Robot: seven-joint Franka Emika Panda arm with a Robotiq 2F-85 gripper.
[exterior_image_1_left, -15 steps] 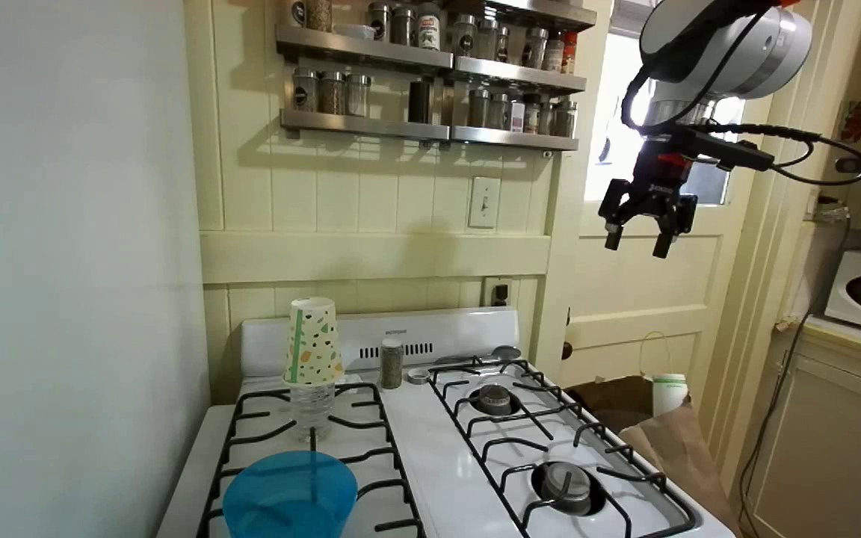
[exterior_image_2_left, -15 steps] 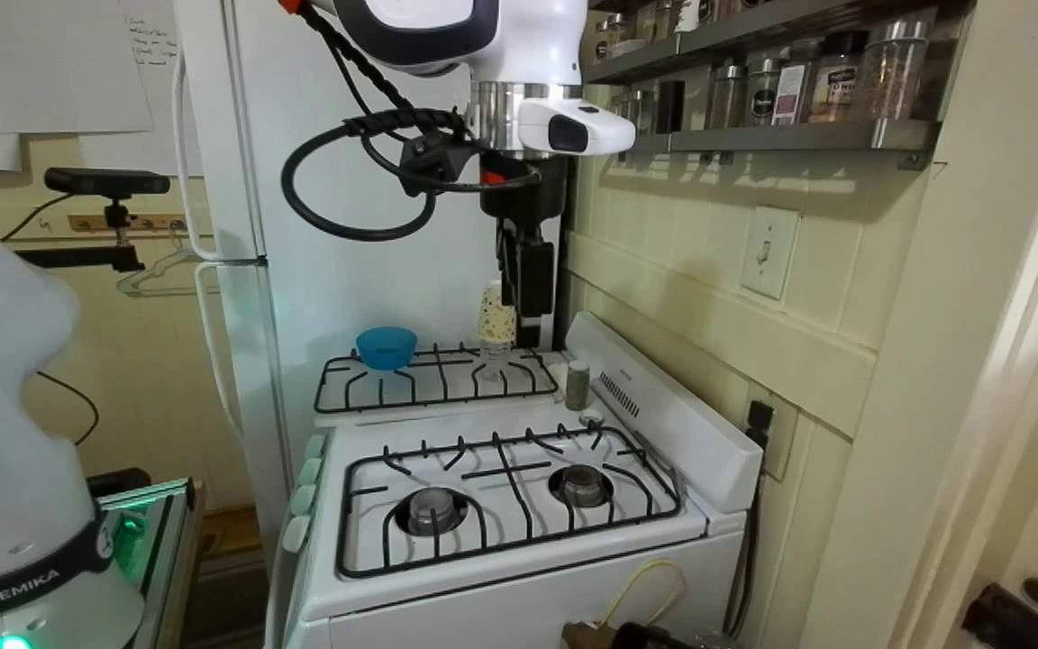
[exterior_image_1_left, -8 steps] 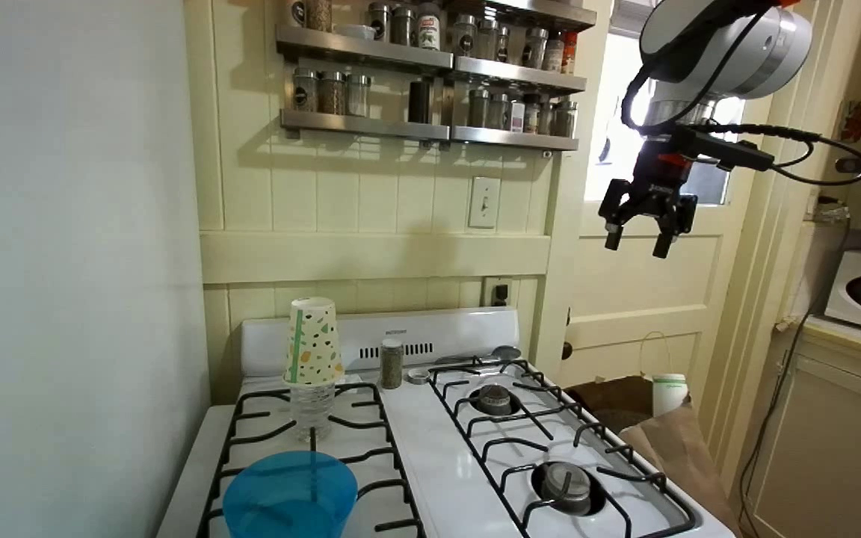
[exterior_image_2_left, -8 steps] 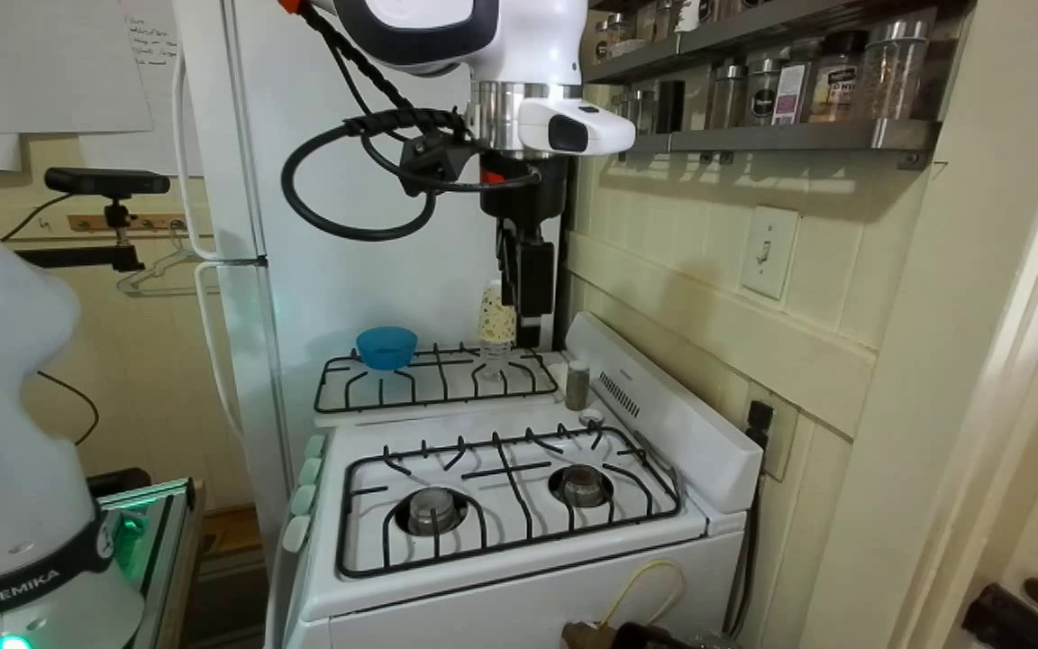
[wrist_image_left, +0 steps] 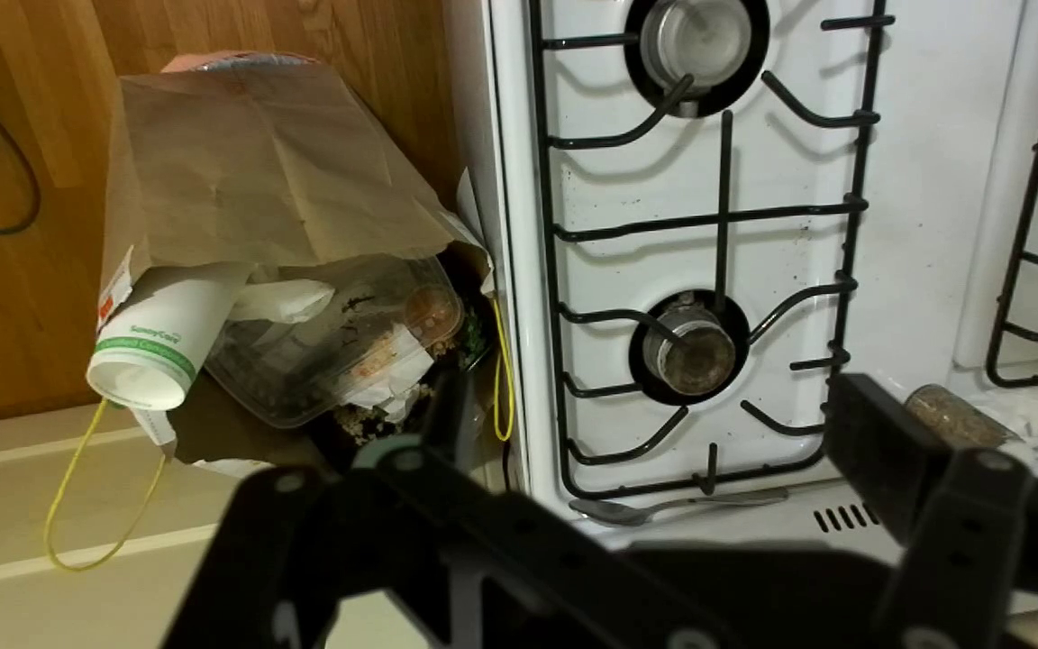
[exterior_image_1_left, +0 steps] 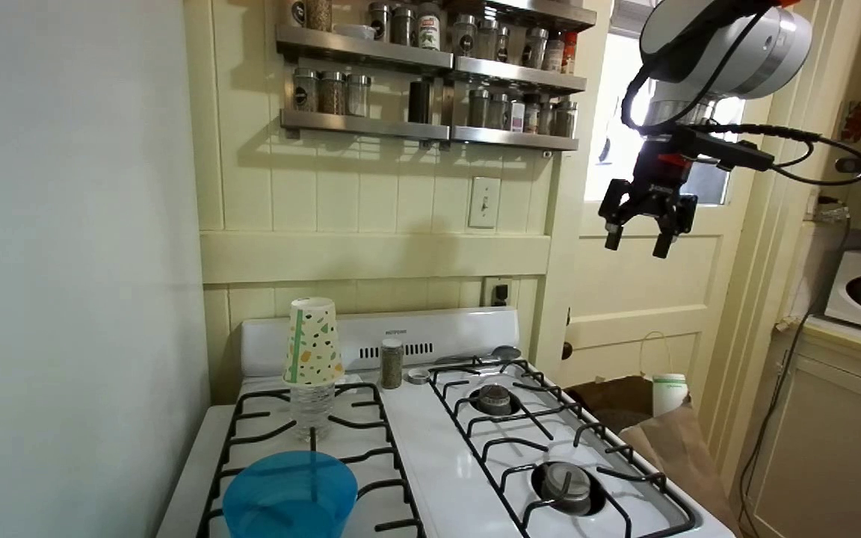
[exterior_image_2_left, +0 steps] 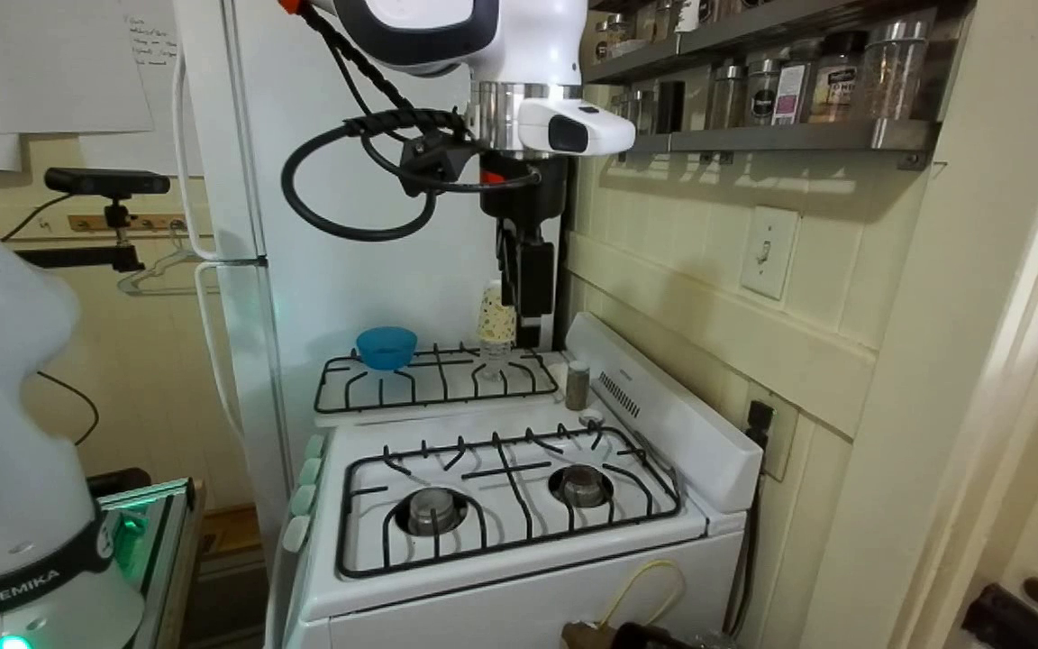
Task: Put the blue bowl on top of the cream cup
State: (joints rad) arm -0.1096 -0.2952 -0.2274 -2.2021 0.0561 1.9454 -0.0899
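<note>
The blue bowl (exterior_image_1_left: 290,497) rests on the stove's left grate in an exterior view; it also shows whole in an exterior view (exterior_image_2_left: 386,348). The cream cup (exterior_image_1_left: 313,342), speckled with a green stripe, stands wide end down on top of a clear ribbed container (exterior_image_1_left: 312,409) behind the bowl. The cream cup (exterior_image_2_left: 496,315) is partly covered by the gripper in an exterior view. My gripper (exterior_image_1_left: 637,243) hangs high over the stove, pointing down, well apart from both. In the wrist view its fingers (wrist_image_left: 659,424) are spread with nothing between them. Bowl and cup are out of the wrist view.
A spice jar (exterior_image_1_left: 392,364) and a spoon (wrist_image_left: 663,509) lie by the stove's back panel. Raised black grates (exterior_image_2_left: 510,500) cover the burners. Spice shelves (exterior_image_1_left: 367,123) hang on the wall. A fridge (exterior_image_2_left: 375,270) borders the stove. A paper bag (wrist_image_left: 276,171) stands beside it.
</note>
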